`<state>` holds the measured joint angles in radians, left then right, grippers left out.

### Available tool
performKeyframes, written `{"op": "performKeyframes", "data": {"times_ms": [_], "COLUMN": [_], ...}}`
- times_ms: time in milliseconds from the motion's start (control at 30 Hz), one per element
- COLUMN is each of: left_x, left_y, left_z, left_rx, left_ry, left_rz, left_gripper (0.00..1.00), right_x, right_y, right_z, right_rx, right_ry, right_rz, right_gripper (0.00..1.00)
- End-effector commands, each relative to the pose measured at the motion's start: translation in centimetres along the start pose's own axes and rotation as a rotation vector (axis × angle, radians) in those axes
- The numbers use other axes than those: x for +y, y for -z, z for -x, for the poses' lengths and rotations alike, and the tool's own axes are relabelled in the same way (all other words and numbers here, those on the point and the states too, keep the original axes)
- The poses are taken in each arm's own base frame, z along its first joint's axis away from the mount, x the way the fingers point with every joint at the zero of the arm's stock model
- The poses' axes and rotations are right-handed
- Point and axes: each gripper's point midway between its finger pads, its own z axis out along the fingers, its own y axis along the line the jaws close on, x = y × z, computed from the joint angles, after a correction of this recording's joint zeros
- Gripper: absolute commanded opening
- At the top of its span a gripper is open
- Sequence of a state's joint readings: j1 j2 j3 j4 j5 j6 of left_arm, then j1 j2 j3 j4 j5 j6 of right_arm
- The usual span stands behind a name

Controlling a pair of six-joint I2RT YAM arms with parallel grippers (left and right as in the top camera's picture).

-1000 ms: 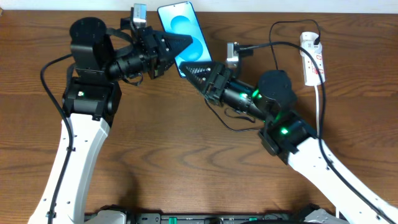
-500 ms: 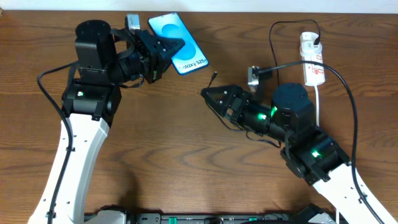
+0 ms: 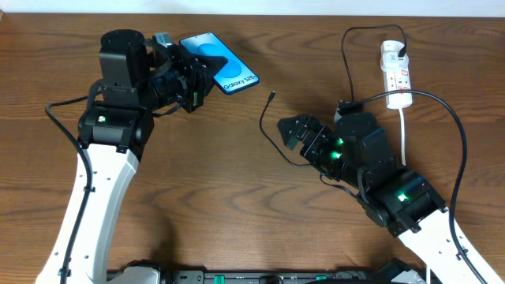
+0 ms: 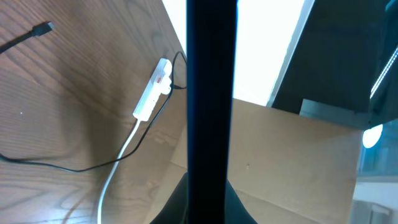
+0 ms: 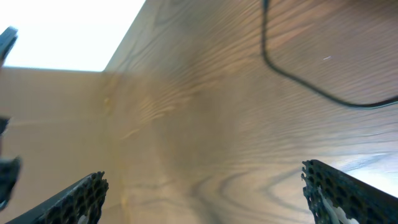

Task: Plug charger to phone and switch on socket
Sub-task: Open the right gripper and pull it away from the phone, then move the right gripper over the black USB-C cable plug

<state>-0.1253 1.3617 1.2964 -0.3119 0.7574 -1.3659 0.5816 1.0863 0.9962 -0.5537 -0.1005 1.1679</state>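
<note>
Phone (image 3: 223,63) in air above table, screen up, tilted, one long side clamped in left gripper (image 3: 202,75). Charger (image 3: 271,95) plug lies loose on table (image 3: 237,197), between phone and right gripper (image 3: 287,132), fingers spread wide, empty. Cable runs to socket (image 3: 397,76), far right.
</note>
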Motion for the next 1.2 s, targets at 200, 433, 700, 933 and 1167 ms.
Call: {"op": "performKeyframes", "data": {"times_ms": [200,433,700,933,1167], "left_x": [-0.6,-0.3,0.2,4.1,5.1], "left_y": [0.9,1.1,1.0,1.4,1.2], "left_z": [-0.2,2.0,3.1,5.3,5.4], "left_rx": [-0.024,-0.151,-0.194,-0.267,-0.212], "left_ry": [0.064,-0.113,-0.35,-0.472,-0.72], "left_rz": [0.006,0.034,0.08,0.28,0.347], "left_gripper": [0.07,0.07,0.07,0.07,0.07], "right_x": [-3.4,-5.2,-6.8,-7.1,-7.2], "right_y": [-2.4,-4.4,-7.6,-13.0,-14.1], "right_z": [1.5,1.5,2.7,2.3,5.1], "right_rx": [-0.076,-0.066,-0.122,-0.07,-0.134], "right_ry": [0.049,0.058,0.066,0.05,0.065], "right_rz": [-0.164,-0.246,-0.314,-0.266,-0.237], "right_gripper": [0.99,0.99,0.88,0.8,0.77]}}
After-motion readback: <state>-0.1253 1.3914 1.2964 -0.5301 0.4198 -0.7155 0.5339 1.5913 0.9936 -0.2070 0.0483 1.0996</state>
